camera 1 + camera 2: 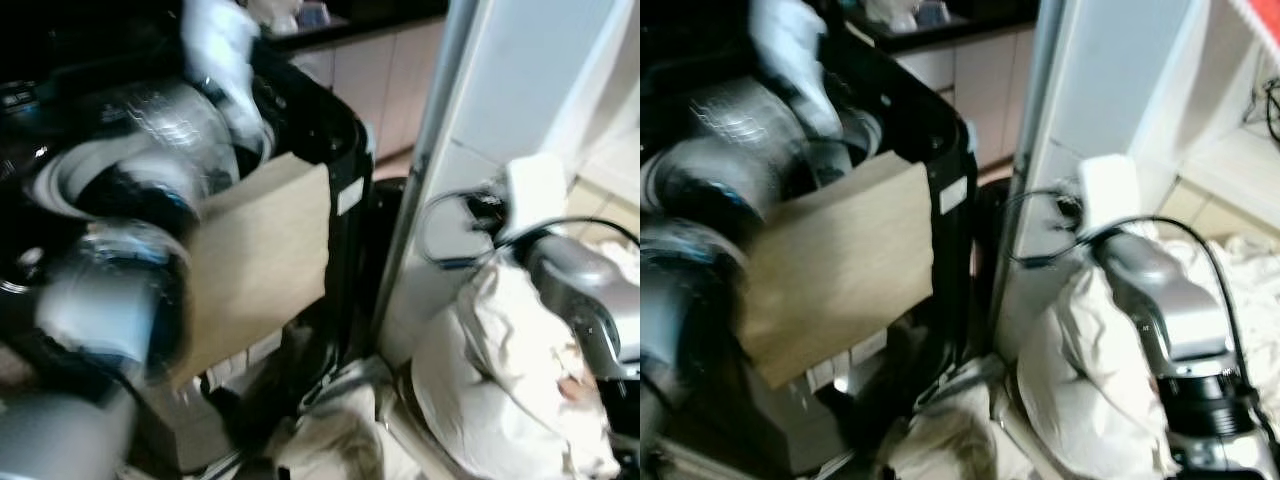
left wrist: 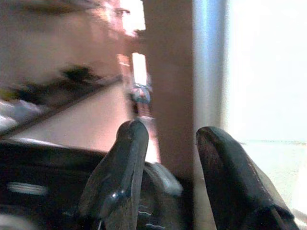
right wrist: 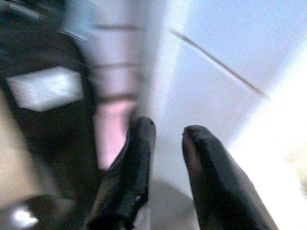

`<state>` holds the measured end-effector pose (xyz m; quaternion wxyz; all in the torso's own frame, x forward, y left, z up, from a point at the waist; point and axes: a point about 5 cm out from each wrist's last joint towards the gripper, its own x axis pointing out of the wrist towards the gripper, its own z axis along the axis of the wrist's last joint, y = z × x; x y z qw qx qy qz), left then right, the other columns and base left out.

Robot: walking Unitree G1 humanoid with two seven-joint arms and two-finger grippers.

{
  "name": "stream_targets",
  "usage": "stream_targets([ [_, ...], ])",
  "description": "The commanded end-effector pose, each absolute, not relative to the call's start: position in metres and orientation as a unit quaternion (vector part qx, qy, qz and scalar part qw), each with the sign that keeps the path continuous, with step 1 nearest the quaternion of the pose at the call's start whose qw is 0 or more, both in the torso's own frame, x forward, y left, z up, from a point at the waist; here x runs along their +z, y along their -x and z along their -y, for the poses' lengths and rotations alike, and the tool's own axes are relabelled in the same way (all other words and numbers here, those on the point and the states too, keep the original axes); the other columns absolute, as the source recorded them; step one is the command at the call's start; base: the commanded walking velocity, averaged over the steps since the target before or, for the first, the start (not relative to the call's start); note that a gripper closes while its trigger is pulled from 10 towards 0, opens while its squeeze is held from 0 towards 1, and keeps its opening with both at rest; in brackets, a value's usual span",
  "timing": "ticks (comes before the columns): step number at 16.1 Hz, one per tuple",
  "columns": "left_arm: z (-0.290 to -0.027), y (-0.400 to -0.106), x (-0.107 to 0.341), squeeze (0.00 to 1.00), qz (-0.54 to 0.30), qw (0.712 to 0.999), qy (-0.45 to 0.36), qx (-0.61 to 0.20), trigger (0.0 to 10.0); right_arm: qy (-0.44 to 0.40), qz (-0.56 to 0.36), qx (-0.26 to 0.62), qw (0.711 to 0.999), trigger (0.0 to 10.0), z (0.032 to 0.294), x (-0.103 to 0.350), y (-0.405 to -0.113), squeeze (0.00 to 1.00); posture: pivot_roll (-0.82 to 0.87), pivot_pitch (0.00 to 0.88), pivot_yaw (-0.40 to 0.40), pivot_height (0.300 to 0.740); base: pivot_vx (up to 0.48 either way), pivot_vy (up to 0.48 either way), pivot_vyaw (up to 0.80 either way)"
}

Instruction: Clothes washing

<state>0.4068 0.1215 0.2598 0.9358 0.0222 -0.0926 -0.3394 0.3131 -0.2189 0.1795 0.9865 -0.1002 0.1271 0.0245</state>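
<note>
Everything is blurred. A black washing machine (image 1: 335,135) stands on the left with a brown cardboard sheet (image 1: 265,250) leaning on its front. A pile of white clothes (image 1: 500,380) lies at the lower right, and more pale cloth (image 1: 340,440) lies on the floor beside it. My silver left arm (image 1: 110,300) reaches up over the machine. In the left wrist view my left gripper (image 2: 172,132) is open and holds nothing, just above the machine's dark rim. My right arm (image 1: 575,290) hangs over the clothes pile. My right gripper (image 3: 168,127) is open and holds nothing, facing a pale wall.
A metal post (image 1: 430,150) and a white wall panel (image 1: 530,70) stand right of the machine. A black cable (image 1: 440,235) loops in front of the panel. Pale cabinets (image 1: 385,70) under a dark counter line the back.
</note>
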Motion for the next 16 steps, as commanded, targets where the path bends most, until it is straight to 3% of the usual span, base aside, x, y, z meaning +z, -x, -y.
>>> stream_targets([
  [1, -0.114, -0.402, 0.268, 0.00, 0.114, 0.925, -0.020, -0.362, 10.0, 0.108, -0.125, -0.008, 0.986, 10.0, 0.233, 0.177, -0.314, 1.00, -0.07, 0.000, 0.051, 0.740, 0.000, 0.000, 0.00],
  [3, -0.092, -0.387, 0.250, 0.00, 0.110, 0.910, -0.020, -0.398, 10.0, 0.111, -0.128, -0.048, 0.984, 10.0, 0.251, 0.171, -0.316, 1.00, -0.07, 0.000, 0.052, 0.740, 0.000, 0.000, 0.00],
  [4, -0.076, -0.370, 0.231, 0.00, 0.104, 0.899, -0.011, -0.426, 10.0, 0.119, -0.131, -0.095, 0.980, 10.0, 0.275, 0.166, -0.318, 1.00, -0.07, 0.000, 0.051, 0.740, 0.000, 0.000, 0.00],
  [8, -0.072, -0.338, 0.202, 0.00, 0.072, 0.891, -0.037, -0.447, 10.0, 0.087, -0.150, -0.152, 0.973, 10.0, 0.318, 0.153, -0.319, 1.00, -0.06, 0.000, 0.049, 0.740, 0.000, 0.000, 0.00],
  [12, -0.078, -0.317, 0.190, 0.00, 0.044, 0.892, -0.050, -0.446, 10.0, 0.072, -0.183, -0.143, 0.970, 10.0, 0.330, 0.136, -0.325, 1.00, -0.06, 0.000, 0.041, 0.740, 0.000, 0.000, 0.00],
  [15, -0.077, -0.301, 0.187, 0.00, 0.027, 0.878, -0.050, -0.475, 10.0, 0.063, -0.228, -0.141, 0.961, 10.0, 0.333, 0.120, -0.326, 1.00, -0.05, 0.000, 0.043, 0.740, 0.000, 0.000, 0.00],
  [16, -0.075, -0.295, 0.185, 0.00, 0.016, 0.869, -0.055, -0.491, 10.0, 0.052, -0.282, -0.133, 0.949, 10.0, 0.331, 0.103, -0.320, 0.00, -0.05, 0.000, 0.045, 0.740, 0.000, 0.000, 0.00],
])
